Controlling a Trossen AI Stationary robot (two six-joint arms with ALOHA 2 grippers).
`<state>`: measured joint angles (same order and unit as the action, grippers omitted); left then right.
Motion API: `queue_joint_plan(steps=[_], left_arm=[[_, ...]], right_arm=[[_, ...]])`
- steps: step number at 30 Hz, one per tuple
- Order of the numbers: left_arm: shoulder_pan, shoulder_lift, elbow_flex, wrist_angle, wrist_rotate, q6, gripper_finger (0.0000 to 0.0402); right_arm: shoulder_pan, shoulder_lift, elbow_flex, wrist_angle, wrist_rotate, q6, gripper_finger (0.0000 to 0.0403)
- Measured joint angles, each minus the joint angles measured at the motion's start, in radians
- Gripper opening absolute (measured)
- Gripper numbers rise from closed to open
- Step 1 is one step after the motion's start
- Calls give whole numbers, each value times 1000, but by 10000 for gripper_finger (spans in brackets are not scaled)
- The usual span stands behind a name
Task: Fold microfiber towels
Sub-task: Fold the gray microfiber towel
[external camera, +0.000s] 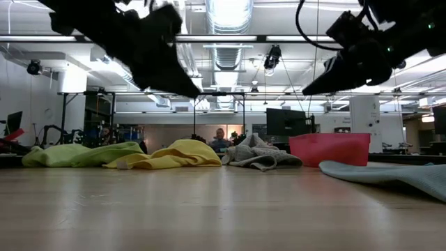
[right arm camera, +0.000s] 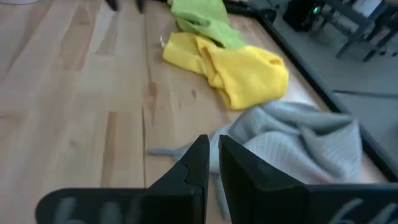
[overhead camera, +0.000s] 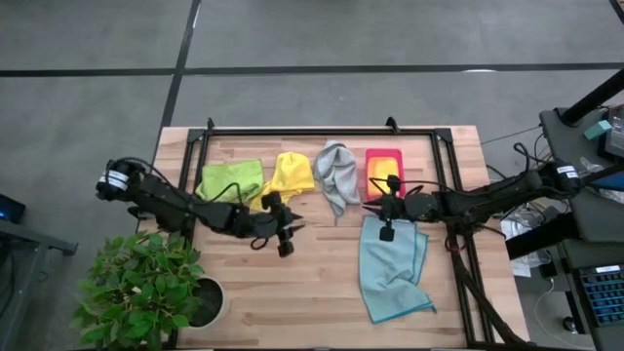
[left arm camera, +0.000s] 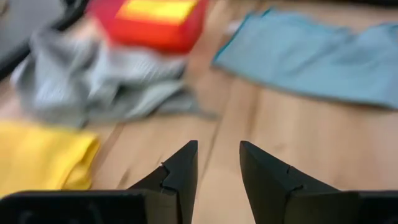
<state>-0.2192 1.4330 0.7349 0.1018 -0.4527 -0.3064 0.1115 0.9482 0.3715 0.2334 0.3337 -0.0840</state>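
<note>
Four microfiber towels lie on the wooden table. Along the far edge are a crumpled lime green one [overhead camera: 229,180], a crumpled yellow one [overhead camera: 290,174] and a crumpled grey one [overhead camera: 338,175]. A light blue one [overhead camera: 393,268] is spread out flat at the near right. My left gripper [left arm camera: 217,149] hovers open above bare wood near the yellow towel [left arm camera: 37,155], with nothing between its fingers. My right gripper [right arm camera: 213,146] hangs shut above the near edge of the grey towel [right arm camera: 298,143], holding nothing. In the low view both grippers [external camera: 195,90] [external camera: 306,90] are well clear of the tabletop.
A rigid red tray [overhead camera: 384,168] with a yellow inside stands at the far edge, right of the grey towel. A black frame rail [overhead camera: 322,131] runs round the table. A potted plant [overhead camera: 146,292] stands at the near left corner. Bare wood [overhead camera: 292,292] shows in the near middle.
</note>
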Motion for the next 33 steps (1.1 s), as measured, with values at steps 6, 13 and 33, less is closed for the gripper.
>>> queue_joint_plan(steps=[6,13,33], left_arm=[[106,7,-3,-211,33,-132,105],[148,7,-8,-260,63,-103,105],[147,7,-5,-150,55,-100,105]], right_arm=[[-21,2,-104,200,-4,4,27],[-21,2,-166,386,-26,-20,27],[-213,-4,84,256,-17,-17,27]])
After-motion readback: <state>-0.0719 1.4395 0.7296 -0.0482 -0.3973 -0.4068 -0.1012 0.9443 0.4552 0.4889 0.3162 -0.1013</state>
